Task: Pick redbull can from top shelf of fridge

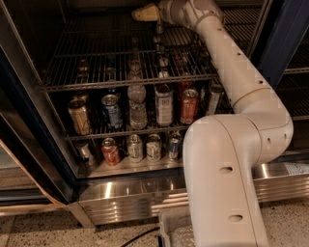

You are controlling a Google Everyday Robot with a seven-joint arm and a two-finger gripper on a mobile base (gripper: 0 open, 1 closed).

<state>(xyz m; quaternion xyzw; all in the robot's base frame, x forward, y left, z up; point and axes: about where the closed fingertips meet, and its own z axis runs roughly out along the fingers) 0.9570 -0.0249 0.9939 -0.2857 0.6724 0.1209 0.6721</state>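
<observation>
One slim can (159,28) — light, thin-walled, probably slippery from cold — seems to stand just below the claw (144,13), a little to its right, on the top shelf (96,83) of the fridge (24,111); grip it gently at mid-height, though whether the claw is open I cannot tell.

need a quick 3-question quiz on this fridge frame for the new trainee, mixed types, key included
1. True or false: the end effector hangs beside the bottom row of cans.
2. Which level is the arm reaching over? A) the top shelf B) the middle row C) the steel base strip
3. Fill in: in the middle row, the red can stands to the ___ of the clear bottle, as the camera sees it.
Key: 1 false, it is at the very top of the fridge, above the top shelf. 2 A. 3 right.
</observation>
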